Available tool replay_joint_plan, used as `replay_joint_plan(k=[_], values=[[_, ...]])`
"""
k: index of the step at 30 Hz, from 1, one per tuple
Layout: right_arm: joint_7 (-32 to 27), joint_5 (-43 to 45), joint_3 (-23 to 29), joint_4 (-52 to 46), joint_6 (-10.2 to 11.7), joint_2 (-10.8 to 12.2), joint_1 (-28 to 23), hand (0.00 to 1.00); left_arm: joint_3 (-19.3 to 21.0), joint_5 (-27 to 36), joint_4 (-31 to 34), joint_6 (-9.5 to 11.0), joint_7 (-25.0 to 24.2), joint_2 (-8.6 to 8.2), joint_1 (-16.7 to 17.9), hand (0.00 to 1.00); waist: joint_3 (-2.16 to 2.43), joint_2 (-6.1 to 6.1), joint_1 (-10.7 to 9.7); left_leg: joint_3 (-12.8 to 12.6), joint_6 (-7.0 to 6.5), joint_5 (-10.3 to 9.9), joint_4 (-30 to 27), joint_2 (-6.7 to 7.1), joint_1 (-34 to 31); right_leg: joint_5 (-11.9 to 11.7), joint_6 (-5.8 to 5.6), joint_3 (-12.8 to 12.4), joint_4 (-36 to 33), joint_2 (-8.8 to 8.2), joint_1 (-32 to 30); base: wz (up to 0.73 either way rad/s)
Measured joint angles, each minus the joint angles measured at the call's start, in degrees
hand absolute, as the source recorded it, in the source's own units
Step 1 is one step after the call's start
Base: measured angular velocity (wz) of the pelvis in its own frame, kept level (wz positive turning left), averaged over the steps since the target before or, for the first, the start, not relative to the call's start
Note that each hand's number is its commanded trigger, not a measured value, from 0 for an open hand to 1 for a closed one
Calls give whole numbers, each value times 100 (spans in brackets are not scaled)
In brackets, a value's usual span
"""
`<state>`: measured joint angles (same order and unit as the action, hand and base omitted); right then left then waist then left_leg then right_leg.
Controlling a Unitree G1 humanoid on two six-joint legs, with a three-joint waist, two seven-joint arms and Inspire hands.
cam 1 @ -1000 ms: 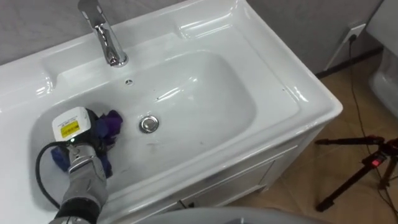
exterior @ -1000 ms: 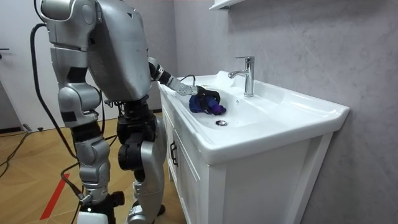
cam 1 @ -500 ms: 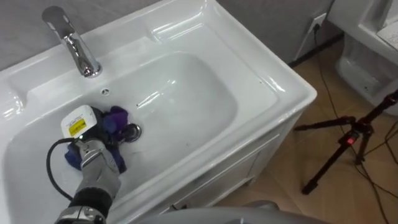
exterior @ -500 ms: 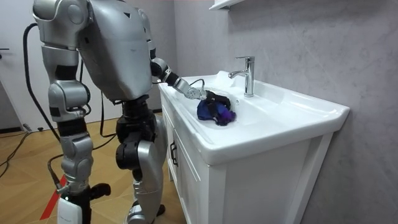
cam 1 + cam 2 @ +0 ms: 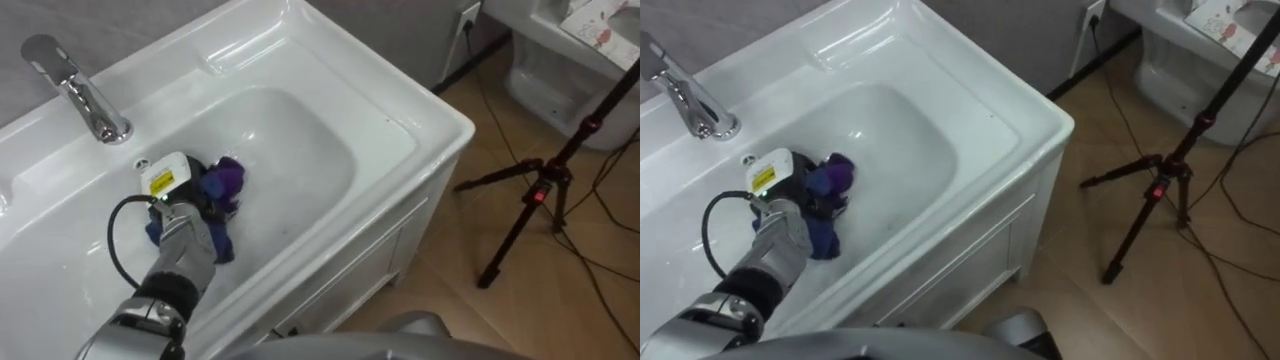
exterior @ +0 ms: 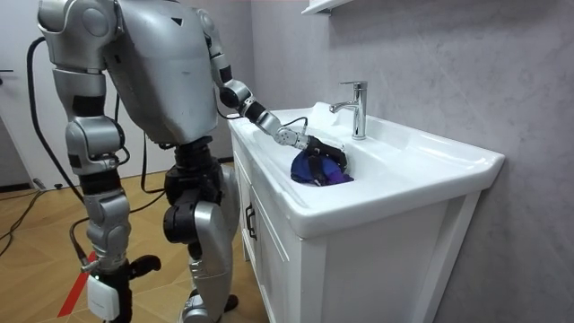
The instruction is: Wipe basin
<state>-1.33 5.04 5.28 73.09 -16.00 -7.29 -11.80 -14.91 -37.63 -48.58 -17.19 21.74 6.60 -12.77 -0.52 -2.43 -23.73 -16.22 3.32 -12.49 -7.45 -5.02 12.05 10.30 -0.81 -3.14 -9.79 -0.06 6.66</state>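
1. Left hand (image 5: 188,222): yours, in from the lower left and low in the bowl. Its dark fingers are curled over the cloth and grasp it.
2. Cloth (image 5: 226,182): soft, crumpled into a bunch, purple on top and blue beneath. It lies on the bowl floor under the hand, on the side nearer the faucet.
3. Basin (image 5: 400,110): white glazed ceramic, glossy with bright highlights. The slab is rectangular with a raised rim, and the bowl is a rounded oblong.
4. Faucet (image 5: 85,90): polished chrome, an upright stem with a forward spout, on the back ledge just beyond the hand.
5. Cabinet (image 5: 370,265): white, flat-fronted, smooth, carrying the basin.
6. Right hand (image 6: 108,289): hangs low at the robot's side, at the room view's left. You cannot tell how its fingers lie.
7. Floor (image 5: 560,300): wood-toned planks. The robot stands on it at the cabinet's front.
8. Tripod (image 5: 545,190): thin black legs with a small red light, standing well apart from the cabinet.
9. Toilet (image 5: 560,85): white, glossy, beyond the tripod.
10. Wall (image 6: 448,72): grey, mottled, rough-looking plaster behind the basin.
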Motion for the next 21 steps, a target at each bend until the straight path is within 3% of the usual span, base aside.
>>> replay_joint_plan(k=[3,7,15,21], values=[[27,-35,-132,28,-3,-24,157,0,-303,32,241,-2,-85,-153,-175,100,5,-101,-35,0,-14,9,-9,14,-133,-23,-8,18,9,-25,-82,4],[11,-309,-245,61,21,-82,282,0,-701,438,595,-12,-227,-161,-338,100,-29,-167,-112,-5,-43,29,-28,77,-151,-16,-32,51,13,-104,-78,12],[-61,-478,-697,66,48,-122,301,0,-1248,873,1789,-196,-645,-151,-407,100,-25,-205,-226,-2,-111,70,-32,209,-288,21,-135,181,17,-266,-101,15],[-164,-570,-1065,311,163,-118,390,0,-1290,885,2332,-206,-976,-151,-466,100,-37,-273,-267,18,-161,96,-42,266,-383,26,-175,209,33,-328,-126,10]])
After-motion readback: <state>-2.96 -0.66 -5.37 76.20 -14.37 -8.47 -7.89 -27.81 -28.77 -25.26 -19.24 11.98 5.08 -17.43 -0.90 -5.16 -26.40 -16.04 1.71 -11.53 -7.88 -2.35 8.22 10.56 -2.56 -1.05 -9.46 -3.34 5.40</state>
